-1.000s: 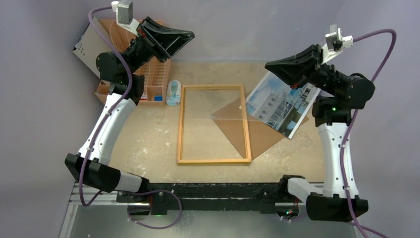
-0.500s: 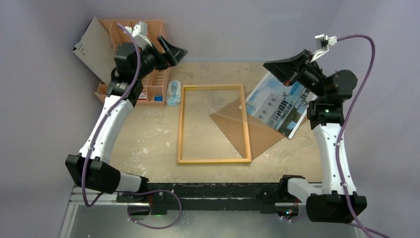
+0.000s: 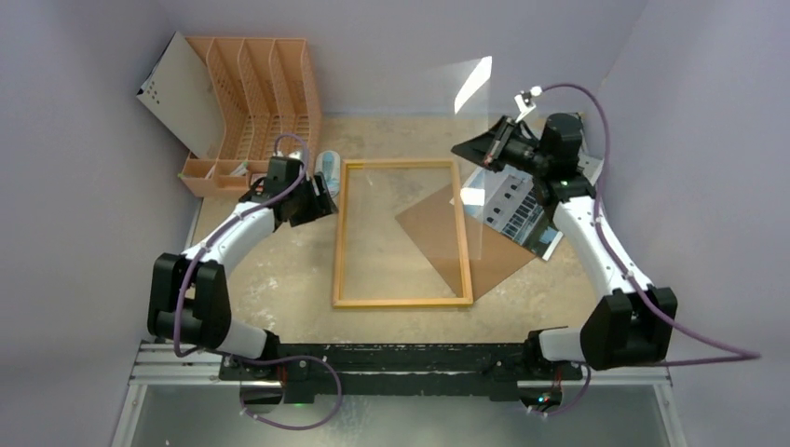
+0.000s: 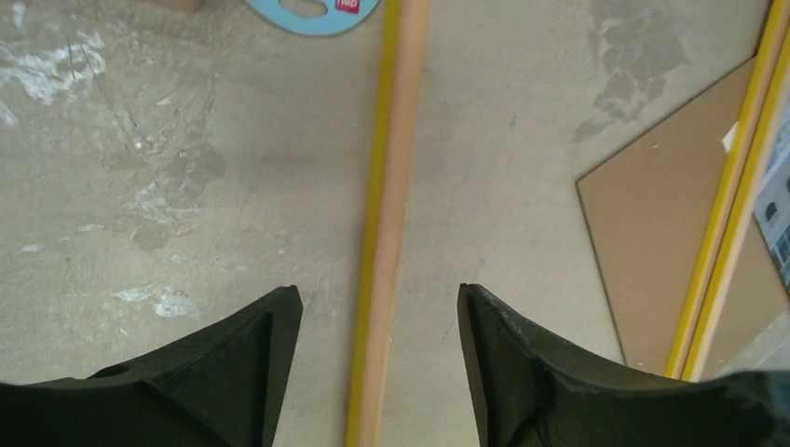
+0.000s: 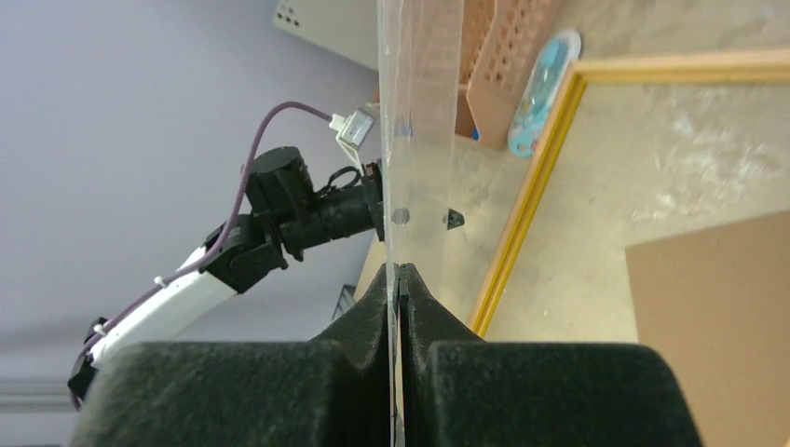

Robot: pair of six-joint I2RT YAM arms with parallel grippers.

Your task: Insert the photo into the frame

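Observation:
The frame [image 3: 340, 233] lies flat mid-table, yellow rim and wood edge showing. My left gripper [image 3: 321, 197] is low at its left rail, and its open jaws [image 4: 377, 291] stand on either side of that rail [image 4: 396, 186] without touching it. My right gripper [image 3: 463, 149] is shut on a clear pane [image 3: 475, 88], which it holds up on edge above the frame's right side. In the right wrist view the fingers [image 5: 401, 270] pinch the pane [image 5: 419, 112] edge-on. The photo [image 3: 517, 209] lies face up at the right, partly under the right arm.
A brown backing board [image 3: 494, 256] lies partly under the frame's right rail, next to the photo. An orange slotted rack [image 3: 265, 93] and a white perforated board [image 3: 177, 88] stand at the back left. A blue oval item [image 3: 326, 166] lies by the frame's far left corner.
My left arm has come down from above the rack to the frame's left rail, and its jaws have opened. My right arm has swung lower and turned, still shut.

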